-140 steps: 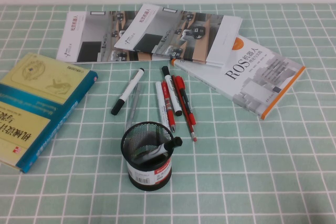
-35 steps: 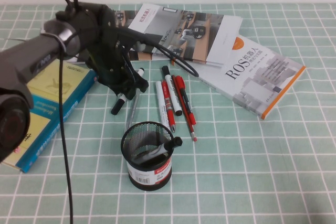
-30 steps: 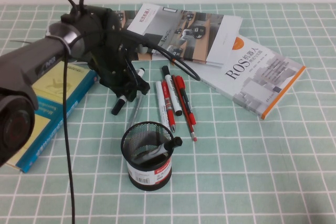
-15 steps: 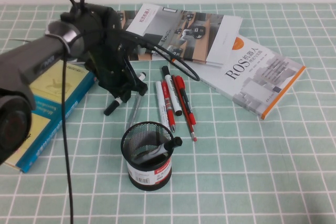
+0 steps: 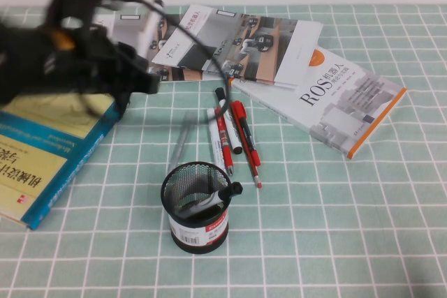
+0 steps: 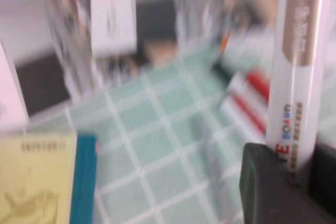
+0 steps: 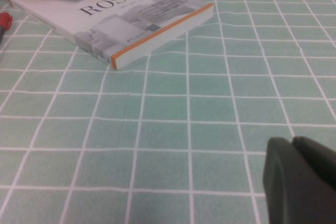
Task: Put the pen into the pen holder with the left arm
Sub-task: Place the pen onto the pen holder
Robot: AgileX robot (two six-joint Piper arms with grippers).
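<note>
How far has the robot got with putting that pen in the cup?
About halfway, it seems. Done: the pen is off the table, clamped in the left hand, which is raised over the teal book. In hand: carrying it. Left: bringing it over the pen holder, which already contains another marker, and dropping it in. The right hand sits low over bare tablecloth, taking no part.

Open black wire mesh on the pen holder point(image 5: 195, 204); glossy white plastic barrel on the pen point(image 6: 297, 72); matt checked tablecloth point(image 5: 335, 228).
</note>
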